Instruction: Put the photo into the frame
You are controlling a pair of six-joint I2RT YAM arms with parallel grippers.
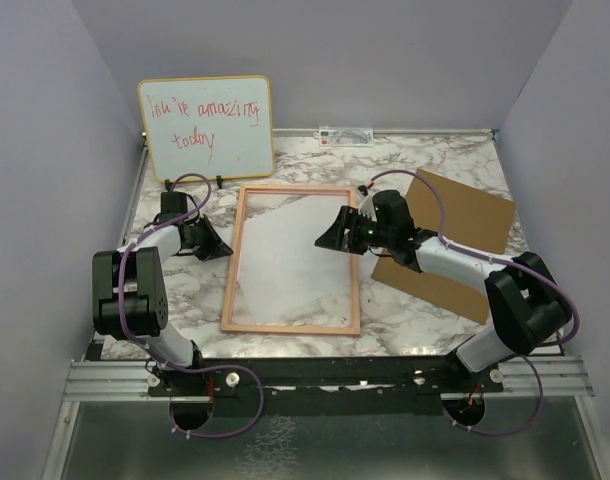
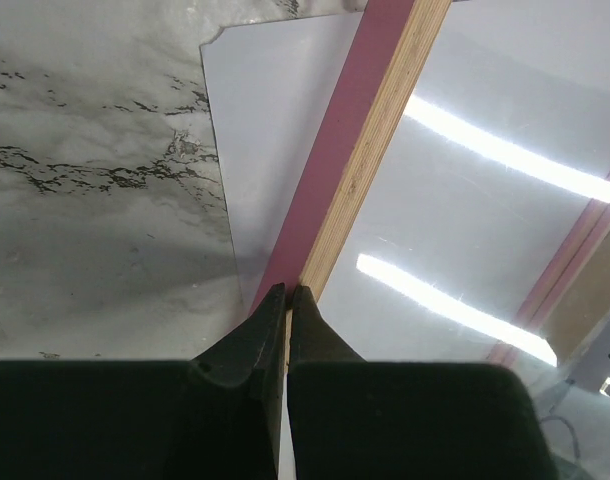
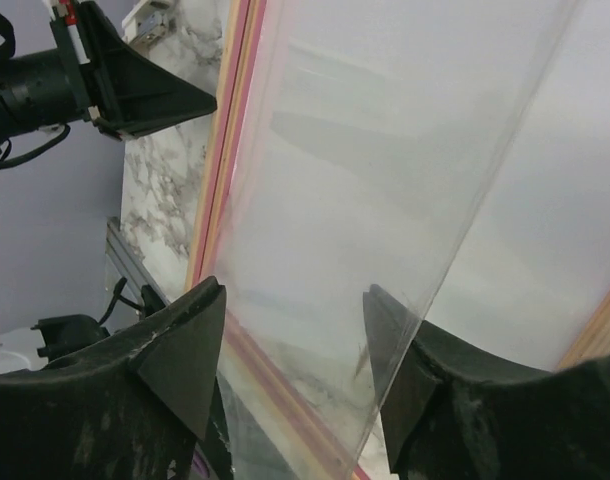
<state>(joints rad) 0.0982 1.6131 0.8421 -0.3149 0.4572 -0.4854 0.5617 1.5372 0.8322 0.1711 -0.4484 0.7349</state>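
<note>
Whiteboard (image 1: 206, 125) reads "You're amazing today" in red; left gripper (image 2: 288, 290) clenched at the frame (image 1: 233, 260), right gripper (image 3: 290, 345) released over the photo (image 1: 285, 265).

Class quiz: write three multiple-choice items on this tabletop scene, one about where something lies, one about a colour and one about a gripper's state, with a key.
1. Where does the flat brown backing board lie?
A) inside the pinkish light-wood picture frame
B) right of that frame
C) left of that frame

2. The handwriting on the yellow-edged whiteboard is:
A) red
B) blue
C) green

3. The right gripper is:
A) shut on the board
B) shut on the frame
C) open

Key: 1 B, the board lies on the marble beyond the frame's right edge. 2 A, the strokes are red. 3 C, its fingers stand well apart.
</note>
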